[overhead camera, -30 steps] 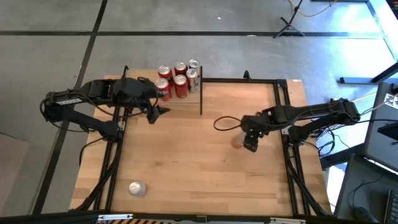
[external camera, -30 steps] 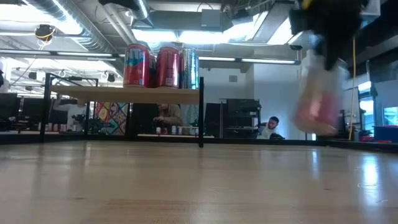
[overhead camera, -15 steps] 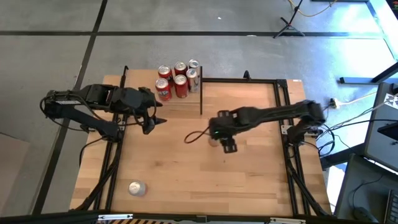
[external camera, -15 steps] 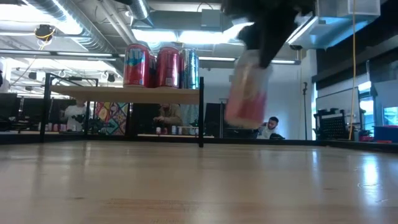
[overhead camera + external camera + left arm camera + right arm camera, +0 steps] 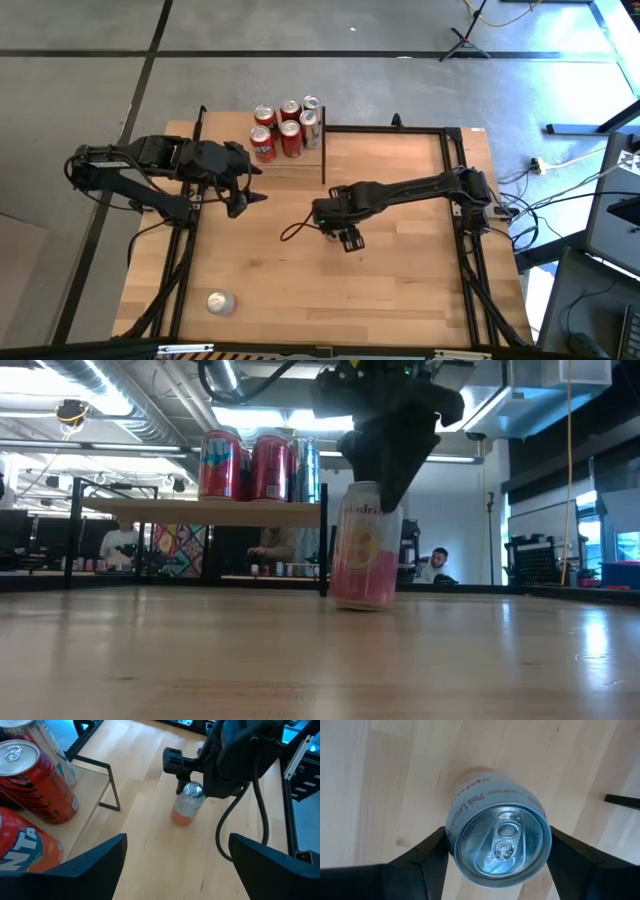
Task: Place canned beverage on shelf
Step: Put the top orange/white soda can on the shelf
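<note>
A pink and silver can (image 5: pixel 363 550) stands near the table's middle, just right of the shelf. It also shows in the left wrist view (image 5: pixel 187 805) and the right wrist view (image 5: pixel 495 835). My right gripper (image 5: pixel 345 237) is opening around it from above and hides it in the high view. The shelf (image 5: pixel 300 165), a light-wood board (image 5: pixel 200 513) on black posts, is at the far left and carries several cans (image 5: pixel 285 130). My left gripper (image 5: pixel 250 190) is open and empty, just near-left of the shelf. My right gripper is around the can's upper wall just below the top rim (image 5: pixel 455 845), one finger (image 5: pixel 427 855) on each side. The fingers point down from above. The can stands slightly tilted with its base (image 5: pixel 362 604) at the tabletop; whether it rests there I cannot tell.
A silver can (image 5: pixel 220 302) stands upright near the table's front left corner. A black frame (image 5: pixel 455 135) runs along the table's far and right edges. Bare wood lies between the shelf and the near edge. People sit in the room behind the table (image 5: pixel 432 565).
My right gripper has carried the pink can from the table's right side toward the left and down, until the can's base is at the tabletop beside the shelf. My left gripper has drawn a little back from the shelf toward the near edge.
</note>
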You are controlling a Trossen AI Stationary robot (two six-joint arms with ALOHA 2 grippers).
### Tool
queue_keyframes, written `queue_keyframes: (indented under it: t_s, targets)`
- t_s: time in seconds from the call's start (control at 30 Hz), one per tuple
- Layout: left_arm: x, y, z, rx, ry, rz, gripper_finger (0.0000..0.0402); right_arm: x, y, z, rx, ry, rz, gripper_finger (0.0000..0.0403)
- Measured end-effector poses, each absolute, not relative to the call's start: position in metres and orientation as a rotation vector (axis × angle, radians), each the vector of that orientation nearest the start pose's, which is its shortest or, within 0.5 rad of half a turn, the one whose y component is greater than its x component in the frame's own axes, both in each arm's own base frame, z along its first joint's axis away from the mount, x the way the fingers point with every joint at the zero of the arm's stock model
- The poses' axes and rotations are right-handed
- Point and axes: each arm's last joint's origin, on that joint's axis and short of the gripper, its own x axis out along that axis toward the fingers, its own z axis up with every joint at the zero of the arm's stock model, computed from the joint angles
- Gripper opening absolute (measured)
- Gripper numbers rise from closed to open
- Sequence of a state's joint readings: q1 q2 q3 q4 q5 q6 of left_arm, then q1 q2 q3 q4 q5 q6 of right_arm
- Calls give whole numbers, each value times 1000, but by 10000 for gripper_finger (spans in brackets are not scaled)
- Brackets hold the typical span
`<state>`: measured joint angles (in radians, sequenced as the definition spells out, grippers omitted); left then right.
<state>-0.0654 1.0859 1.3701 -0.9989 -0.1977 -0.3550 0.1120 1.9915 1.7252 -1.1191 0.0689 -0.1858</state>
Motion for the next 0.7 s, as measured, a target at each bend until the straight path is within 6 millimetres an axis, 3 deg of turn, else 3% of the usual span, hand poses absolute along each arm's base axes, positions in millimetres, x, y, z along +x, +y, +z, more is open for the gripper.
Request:
queue_keyframes:
  t_s: [0.43,0.7]
  targets:
    - [189,-10,401,-195,671,218,337,393,42,245,-268,1381,166,384]
    - [189,-9,402,-173,657,231,337,374,41,301,-181,1331,100,395]
